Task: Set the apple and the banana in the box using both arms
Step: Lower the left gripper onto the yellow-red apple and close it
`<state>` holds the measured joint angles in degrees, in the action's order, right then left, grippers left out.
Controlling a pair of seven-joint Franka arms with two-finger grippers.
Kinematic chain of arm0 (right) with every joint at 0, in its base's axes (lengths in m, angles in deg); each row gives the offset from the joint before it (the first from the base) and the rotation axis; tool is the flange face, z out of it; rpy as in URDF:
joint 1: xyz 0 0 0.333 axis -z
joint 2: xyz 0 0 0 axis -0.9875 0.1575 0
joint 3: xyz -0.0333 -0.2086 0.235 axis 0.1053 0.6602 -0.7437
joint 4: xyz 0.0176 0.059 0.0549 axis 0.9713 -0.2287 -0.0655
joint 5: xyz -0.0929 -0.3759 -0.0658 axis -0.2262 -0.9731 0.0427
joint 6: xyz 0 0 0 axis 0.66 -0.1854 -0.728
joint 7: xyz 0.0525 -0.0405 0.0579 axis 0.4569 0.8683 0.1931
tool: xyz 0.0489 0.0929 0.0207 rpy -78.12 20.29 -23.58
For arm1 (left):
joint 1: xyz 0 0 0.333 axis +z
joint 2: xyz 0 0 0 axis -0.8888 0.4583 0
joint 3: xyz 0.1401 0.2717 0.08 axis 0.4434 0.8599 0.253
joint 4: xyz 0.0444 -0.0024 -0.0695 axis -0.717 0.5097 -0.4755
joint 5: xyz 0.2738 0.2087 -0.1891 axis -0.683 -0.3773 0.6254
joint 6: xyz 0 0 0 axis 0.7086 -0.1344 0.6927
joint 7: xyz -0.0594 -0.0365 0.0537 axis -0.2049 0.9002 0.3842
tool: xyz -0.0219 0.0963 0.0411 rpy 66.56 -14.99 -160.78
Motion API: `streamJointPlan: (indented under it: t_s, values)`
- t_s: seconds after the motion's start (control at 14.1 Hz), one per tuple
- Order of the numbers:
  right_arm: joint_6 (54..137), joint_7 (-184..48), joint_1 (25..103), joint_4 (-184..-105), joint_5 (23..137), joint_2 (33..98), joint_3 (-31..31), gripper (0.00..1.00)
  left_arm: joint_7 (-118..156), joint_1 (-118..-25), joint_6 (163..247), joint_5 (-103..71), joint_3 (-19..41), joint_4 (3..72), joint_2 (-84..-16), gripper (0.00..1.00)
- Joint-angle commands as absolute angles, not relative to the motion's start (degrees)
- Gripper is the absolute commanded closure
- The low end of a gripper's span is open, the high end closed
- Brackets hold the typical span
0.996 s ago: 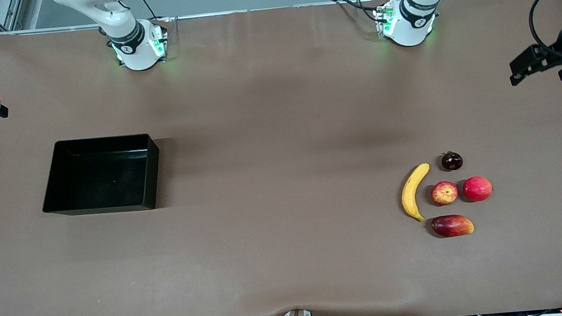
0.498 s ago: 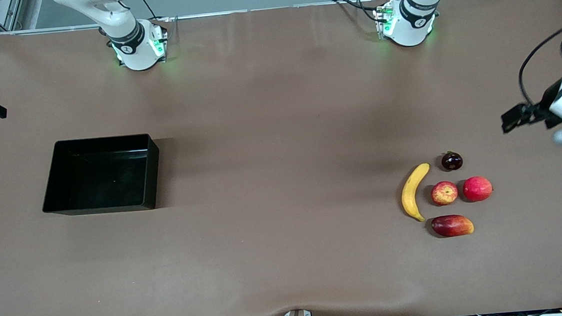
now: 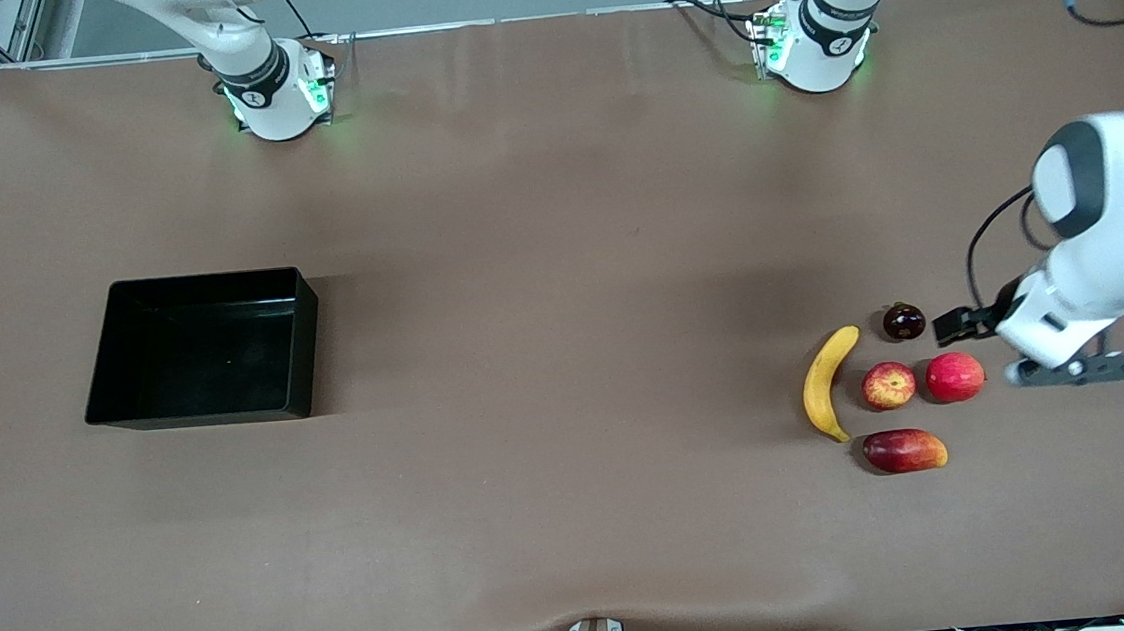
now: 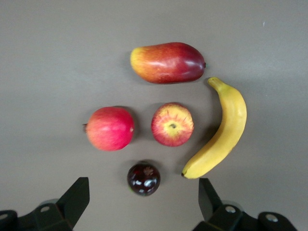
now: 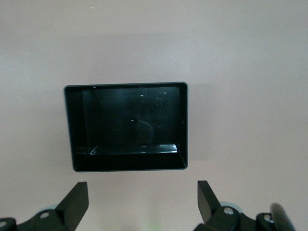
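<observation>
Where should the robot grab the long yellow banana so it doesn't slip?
Probably around the middle of the long, curved yellow banana, coming straight down from above with open jaws across its narrow width. It lies flat on the table, clear of the small red-and-yellow apple beside it, so both its long sides are free.

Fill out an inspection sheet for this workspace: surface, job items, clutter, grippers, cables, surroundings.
Surface: brown table cover, rippled at the edge nearest the front camera.
Job items: apple and banana lie side by side, apart, toward the left arm's end; box toward the right arm's end, nothing in it.
Clutter: pinkish-red round fruit beside the apple, dark plum-like fruit farther from the front camera, mango nearer to it.
Grippers: left gripper open, over the fruit cluster; right gripper open, over the table beside the box.
Cables: black cables at the left arm's base.
Surroundings: metal frame rail along the table edge by the bases.
</observation>
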<state>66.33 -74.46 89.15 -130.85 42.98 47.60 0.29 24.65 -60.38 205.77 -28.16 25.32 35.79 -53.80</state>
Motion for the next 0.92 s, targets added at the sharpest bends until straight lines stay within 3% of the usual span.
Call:
streamJointPlan:
  t_s: [0.0, 0.21, 0.5, 0.85]
  values:
    - [66.1, -74.0, 92.1, -130.0, 43.9, 51.1, -0.4, 0.0, 23.8, -61.6, 208.3, -28.1, 25.1, 35.2, -50.2, 0.0]
    - [66.7, -75.4, 95.2, -129.9, 43.9, 56.8, -0.5, 0.0, 23.8, -63.0, 209.7, -28.7, 25.0, 34.6, -46.3, 0.0]
    - [74.4, -84.1, 98.2, -132.6, 46.2, 61.4, -0.4, 0.0, 24.0, -62.6, 214.0, -29.2, 25.1, 34.7, -42.5, 0.0]
    - [90.8, -86.7, 97.6, -145.8, 46.3, 63.2, -0.7, 0.0, 24.1, -62.3, 218.9, -30.1, 25.2, 34.7, -39.5, 0.0]
